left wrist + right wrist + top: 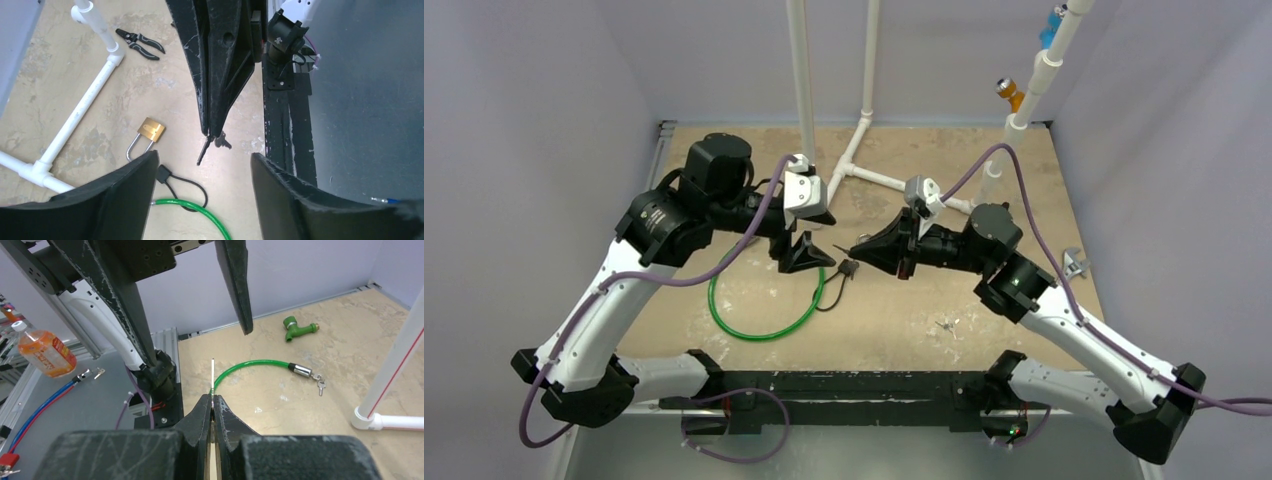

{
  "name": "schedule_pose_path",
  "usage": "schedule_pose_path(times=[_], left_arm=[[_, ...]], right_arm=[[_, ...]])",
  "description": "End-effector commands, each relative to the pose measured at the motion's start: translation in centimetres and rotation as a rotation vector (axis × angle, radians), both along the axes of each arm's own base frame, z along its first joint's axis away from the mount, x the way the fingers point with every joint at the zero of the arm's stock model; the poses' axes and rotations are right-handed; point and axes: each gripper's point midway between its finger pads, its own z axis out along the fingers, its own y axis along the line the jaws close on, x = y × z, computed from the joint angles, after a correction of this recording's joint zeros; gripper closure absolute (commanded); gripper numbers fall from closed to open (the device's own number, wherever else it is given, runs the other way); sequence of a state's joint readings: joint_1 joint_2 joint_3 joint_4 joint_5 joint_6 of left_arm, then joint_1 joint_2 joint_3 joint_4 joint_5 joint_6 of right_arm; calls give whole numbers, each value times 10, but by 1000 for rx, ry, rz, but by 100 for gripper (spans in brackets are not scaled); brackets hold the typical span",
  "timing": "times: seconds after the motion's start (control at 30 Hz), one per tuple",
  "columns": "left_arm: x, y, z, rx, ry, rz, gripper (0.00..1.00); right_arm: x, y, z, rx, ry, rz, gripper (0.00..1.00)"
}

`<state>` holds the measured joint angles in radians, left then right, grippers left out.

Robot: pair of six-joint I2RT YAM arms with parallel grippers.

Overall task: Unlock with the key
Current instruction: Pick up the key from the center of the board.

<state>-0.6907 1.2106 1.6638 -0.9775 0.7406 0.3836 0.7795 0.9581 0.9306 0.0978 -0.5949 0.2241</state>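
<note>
My right gripper [212,132] is shut on the key [205,150], whose dark blade sticks out past its tips. In the right wrist view the key [213,374] shows edge-on as a thin line ahead of the right gripper [213,399]. The left gripper [205,156] is open and holds nothing. It faces the right gripper [856,250] tip to tip above the table. A brass padlock [150,132] with a steel shackle lies flat on the table beside the left gripper's finger, outside the jaws. From above, the right gripper mostly hides the padlock.
A green cable [764,322] loops on the table below the grippers, ending in a metal cap [301,371] with small keys [320,385]. A black cord loop [182,186] crosses it. Black pliers [141,43], white PVC pipe [80,107], a green tap fitting [299,330] and a bottle [46,352] lie around.
</note>
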Motion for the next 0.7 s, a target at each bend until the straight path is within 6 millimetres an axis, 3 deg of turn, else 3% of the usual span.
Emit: schedule_pose_path(times=[0.0,0.13,0.27,0.37,0.53,0.67], left_arm=[[-1,4,22,-51,-64,23,22],[11,6,5,-14,-59,51,8],[30,4,-28,62,-102,17,6],[40,-3,-40,87,-151,-42,5],[54,-20,-47,97,-183,-127,1],[78,-32,-85,173,-181,-171,0]], right_arm=[[0,-15,6,-3,-22,-69,100],[6,-28,-10,-64,36,-149,100],[17,-47,-29,-98,119,-282,100],[21,-61,-43,-106,171,-336,100],[28,-85,-45,-78,206,-435,100],[33,-104,-40,-51,219,-534,100]])
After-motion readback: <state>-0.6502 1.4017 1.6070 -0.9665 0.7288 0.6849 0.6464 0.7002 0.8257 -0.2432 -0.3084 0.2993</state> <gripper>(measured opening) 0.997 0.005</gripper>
